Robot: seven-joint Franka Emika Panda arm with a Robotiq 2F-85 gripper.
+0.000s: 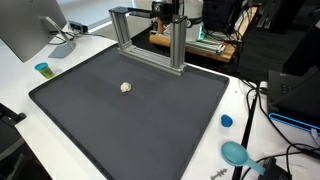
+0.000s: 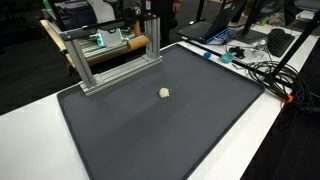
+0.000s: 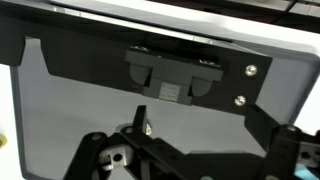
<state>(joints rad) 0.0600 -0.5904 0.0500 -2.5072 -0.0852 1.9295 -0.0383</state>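
Note:
A small pale lump [image 1: 126, 87] lies alone on the dark grey mat [image 1: 150, 125], left of its middle; it also shows in an exterior view [image 2: 165, 92]. The arm [image 1: 166, 10] hangs high at the back, above the aluminium frame [image 1: 150, 40], far from the lump. In the wrist view my gripper [image 3: 213, 140] looks down on the mat with its two dark fingers spread apart and nothing between them. A black bracket [image 3: 175, 75] of the frame crosses the top of that view.
The aluminium frame [image 2: 110, 55] stands on the mat's far edge. On the white table are a monitor [image 1: 25, 30], a small cup [image 1: 42, 69], a blue cap [image 1: 226, 121], a teal round object [image 1: 235, 153] and cables [image 2: 265, 68].

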